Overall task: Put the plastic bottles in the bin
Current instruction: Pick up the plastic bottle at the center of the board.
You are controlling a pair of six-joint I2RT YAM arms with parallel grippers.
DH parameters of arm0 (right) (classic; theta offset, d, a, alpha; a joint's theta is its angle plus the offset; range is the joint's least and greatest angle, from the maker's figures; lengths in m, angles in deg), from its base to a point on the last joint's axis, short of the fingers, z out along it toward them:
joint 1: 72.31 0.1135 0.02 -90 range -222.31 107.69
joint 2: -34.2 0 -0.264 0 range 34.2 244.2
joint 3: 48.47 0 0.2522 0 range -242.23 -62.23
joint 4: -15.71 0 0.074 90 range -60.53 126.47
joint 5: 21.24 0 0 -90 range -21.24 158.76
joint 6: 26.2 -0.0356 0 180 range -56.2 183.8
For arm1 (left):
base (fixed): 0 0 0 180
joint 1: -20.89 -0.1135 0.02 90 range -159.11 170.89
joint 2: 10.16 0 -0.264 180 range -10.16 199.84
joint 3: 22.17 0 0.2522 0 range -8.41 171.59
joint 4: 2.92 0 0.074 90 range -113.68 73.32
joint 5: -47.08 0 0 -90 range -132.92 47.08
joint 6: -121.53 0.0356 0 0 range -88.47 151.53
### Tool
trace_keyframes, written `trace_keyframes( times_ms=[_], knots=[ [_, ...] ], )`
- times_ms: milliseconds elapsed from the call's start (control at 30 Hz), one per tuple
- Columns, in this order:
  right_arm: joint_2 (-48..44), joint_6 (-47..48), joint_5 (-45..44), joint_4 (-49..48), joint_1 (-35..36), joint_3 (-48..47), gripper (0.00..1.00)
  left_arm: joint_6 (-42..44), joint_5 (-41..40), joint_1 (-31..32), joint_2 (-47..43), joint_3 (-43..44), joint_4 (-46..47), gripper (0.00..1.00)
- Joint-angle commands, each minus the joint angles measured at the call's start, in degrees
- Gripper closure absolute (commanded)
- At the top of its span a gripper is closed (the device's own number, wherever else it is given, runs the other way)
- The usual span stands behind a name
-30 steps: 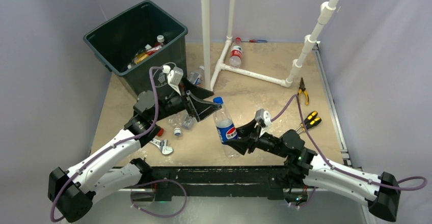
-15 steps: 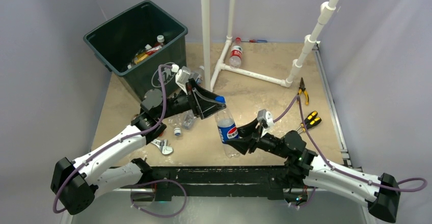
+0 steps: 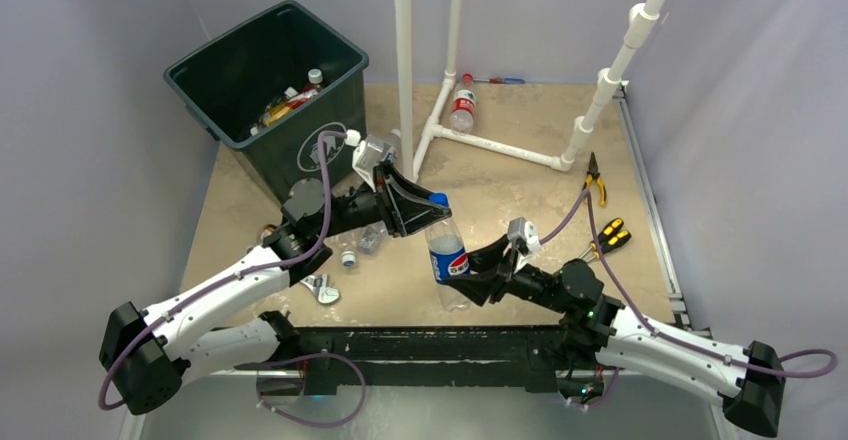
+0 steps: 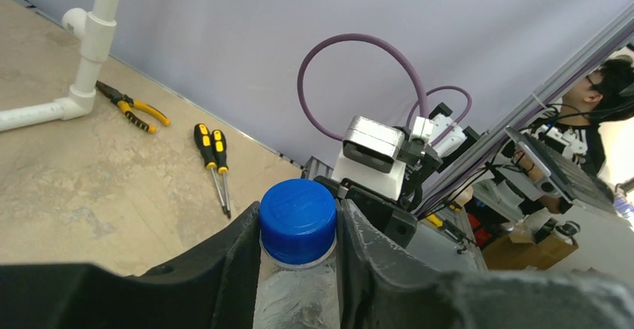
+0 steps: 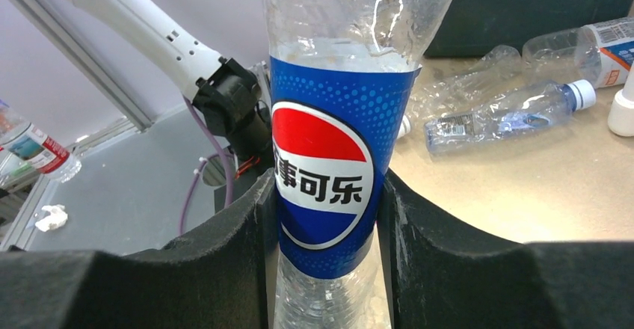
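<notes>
A Pepsi bottle point(image 3: 447, 260) stands upright in mid-air over the near middle of the table point(image 3: 520, 190), held by both arms at once and well apart from the bin point(image 3: 300, 155). The left gripper point(image 3: 425, 212) is clamped on its neck just under the blue cap point(image 4: 297, 220), one dark finger pressed against each side. The right gripper point(image 3: 462, 280) is closed on the bottle lower down, across the blue label point(image 5: 336, 157). That label carries the red, white and blue Pepsi globe, and the Chinese characters 可乐 can be read on its white band. The bottle is clear, crumpled above the label. The dark green bin sits at the far left of the table with a white logo point(image 3: 318, 150) on its near side and several bottles point(image 3: 290, 102) already inside, one with a white cap. More clear bottles point(image 3: 365, 240) lie on the table between the bin and the left arm; their small labels are too blurred to read. A red-labelled bottle point(image 3: 462, 105) lies at the far edge inside the white pipe frame point(image 3: 490, 145).
</notes>
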Motion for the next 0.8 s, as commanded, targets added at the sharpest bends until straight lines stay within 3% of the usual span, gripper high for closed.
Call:
trace_keyframes(
  times_ms=[0,67,133,233,300,567,767],
  knots=[
    [1.0,0.0,-1.5,-2.4,0.0,-0.5,0.57,0.9,0.9,1.8,-0.4,1.2,2.5,0.87],
    [1.2,-0.2,-1.4,-2.1,0.0,-0.8,0.55,0.9,0.9,2.1,-0.6,1.3,2.4,1.0],
    [1.2,-0.6,-0.9,-1.9,-0.1,-0.9,0.48,1.1,0.7,2.3,-1.3,1.3,2.2,1.0],
    [1.5,-2.1,-0.9,-1.2,0.0,-1.5,0.26,3.1,-1.4,2.3,-3.4,1.7,-0.1,1.0],
    [1.4,-3.7,-0.7,-0.6,0.0,-2.0,0.04,5.4,-4.2,2.3,-5.4,2.0,-2.7,1.0],
    [-1.8,-8.1,1.1,3.2,0.0,-5.6,0.01,14.6,-18.5,2.3,-12.8,5.5,-15.0,1.0],
    [-12.5,-8.9,-4.0,13.4,0.0,-7.3,0.01,23.2,-29.1,2.3,-15.7,13.0,-25.7,1.0]
  ],
)
